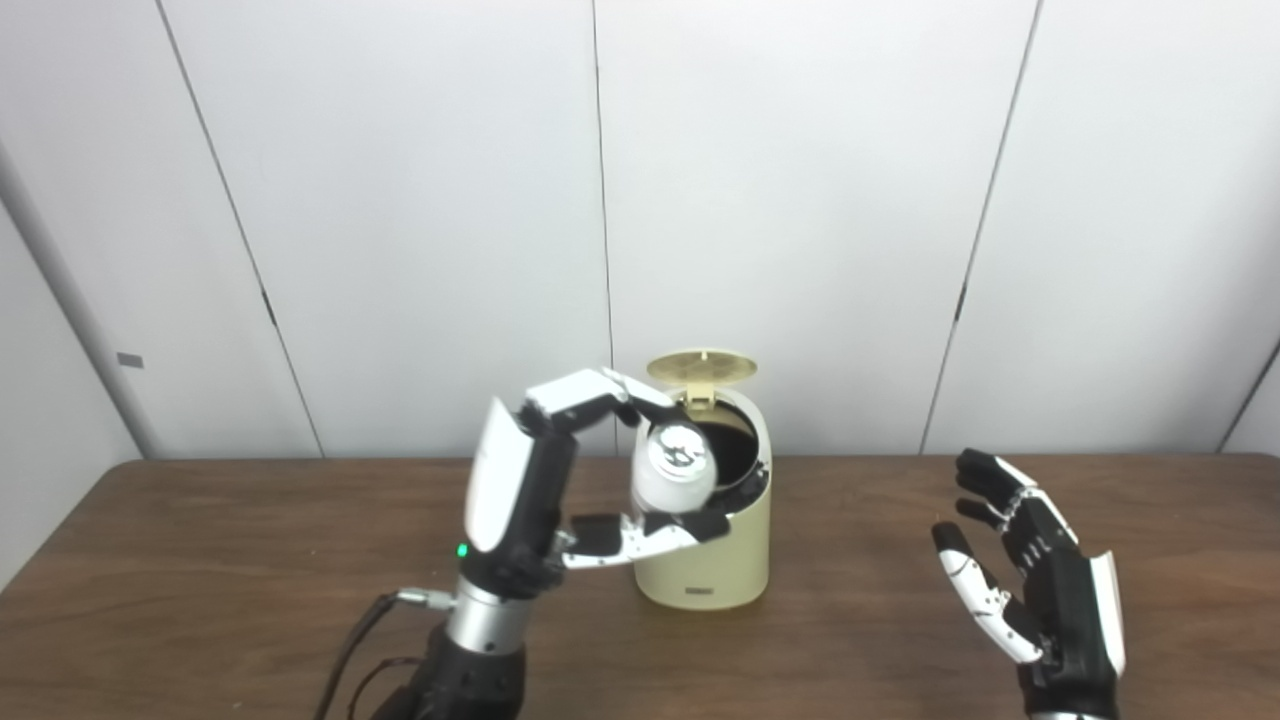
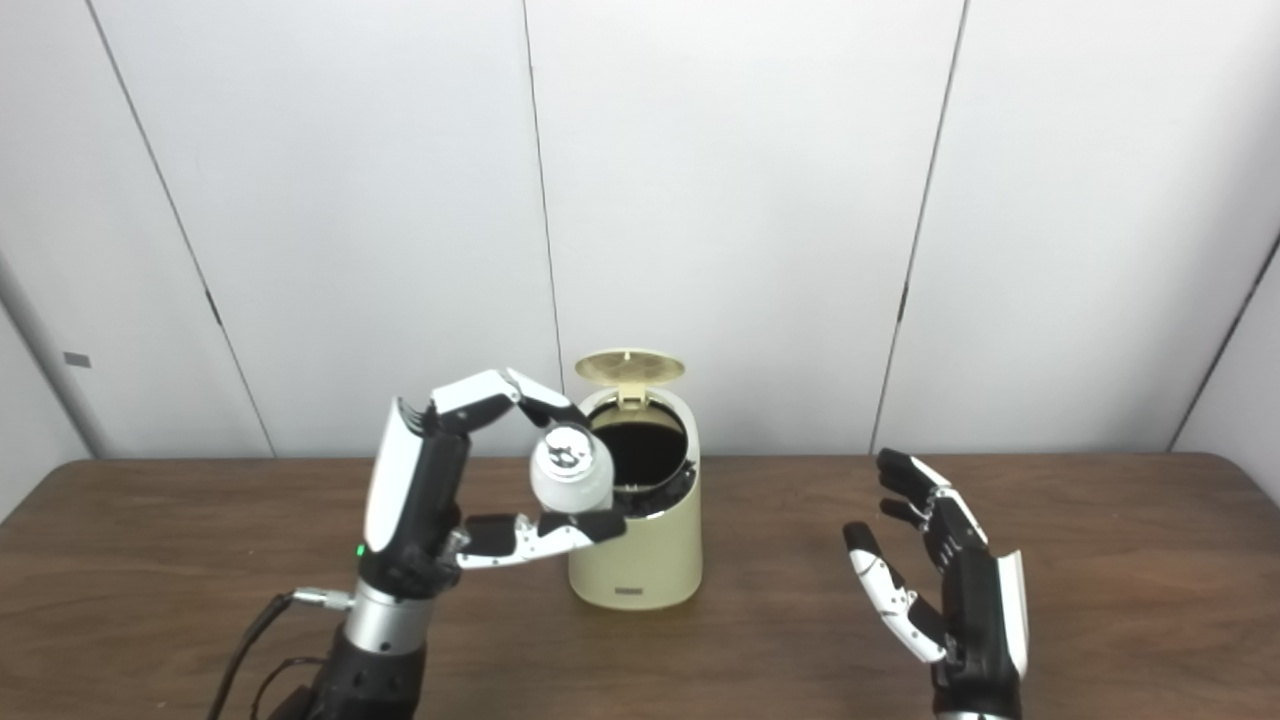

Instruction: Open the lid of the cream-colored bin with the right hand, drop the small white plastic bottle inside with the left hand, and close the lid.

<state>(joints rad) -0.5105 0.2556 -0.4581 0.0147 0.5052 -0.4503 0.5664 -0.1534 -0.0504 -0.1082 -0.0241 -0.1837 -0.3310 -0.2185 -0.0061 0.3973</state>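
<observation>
Left hand (image 1: 560, 480) is up off the bench (image 1: 200, 560), gripping the small white bottle (image 1: 674, 468) between the fingers (image 1: 585, 392) on top and the thumb (image 1: 640, 537) underneath. I see the bottle tipped on its side, silver end toward the cameras. In the left eye view it overlaps the left rim of the bin's opening; in the right eye view it overlaps just the left edge of the rim. So it's at the mouth, held above the bench, not inside. I can't tell if it touches the rim.

A dark cable (image 1: 350, 640) runs off the left wrist toward the near edge of the bench.

Cream bin (image 1: 715, 560) stands upright on the bench, about mid-width and closer to the far edge than to the near one. Lid (image 1: 702, 367) is flipped up at the back on its hinge, underside showing, opening dark and exposed.

Right hand (image 1: 1030, 570) is well apart from the bin, toward the near right part of the bench. It's empty, fingers spread and pointing up, palm facing left toward the bin. Nothing touching it.
</observation>
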